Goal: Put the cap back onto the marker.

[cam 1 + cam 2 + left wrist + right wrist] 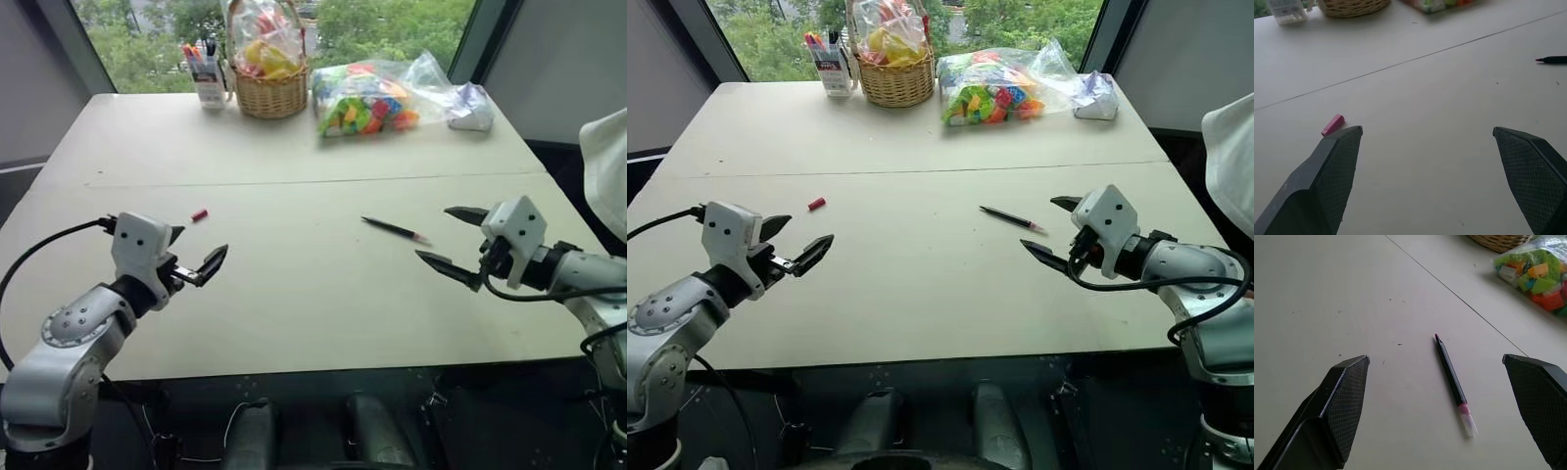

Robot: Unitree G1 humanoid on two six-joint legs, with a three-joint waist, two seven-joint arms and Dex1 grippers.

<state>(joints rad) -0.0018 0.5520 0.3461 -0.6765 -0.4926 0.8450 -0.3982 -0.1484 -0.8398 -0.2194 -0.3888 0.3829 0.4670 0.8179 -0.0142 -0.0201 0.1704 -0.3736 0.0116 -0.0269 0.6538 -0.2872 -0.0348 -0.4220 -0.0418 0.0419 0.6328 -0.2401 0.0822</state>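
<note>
From the head camera, the left gripper (196,257) hangs with its jaws wide and empty over the near left of the table (294,313), and the right gripper (453,238) hangs equally wide and empty at the near right. One cap (199,214) lies just beyond the left gripper, and one marker (394,229) lies flat just left of the right gripper, well apart from the cap. At the far edge stand one basket (271,93), one pen holder (208,76) and one bag of coloured blocks (367,98). In the left wrist view, the cap (1332,125) sits close by one finger; being so small and round, it could roll or squirt out if the fingers close off-centre. In the right wrist view, the marker (1451,377) lies between the spread fingers; so thin against the tabletop, it may slip or pivot under a shallow pinch, leaving its tip misaligned for capping.
</note>
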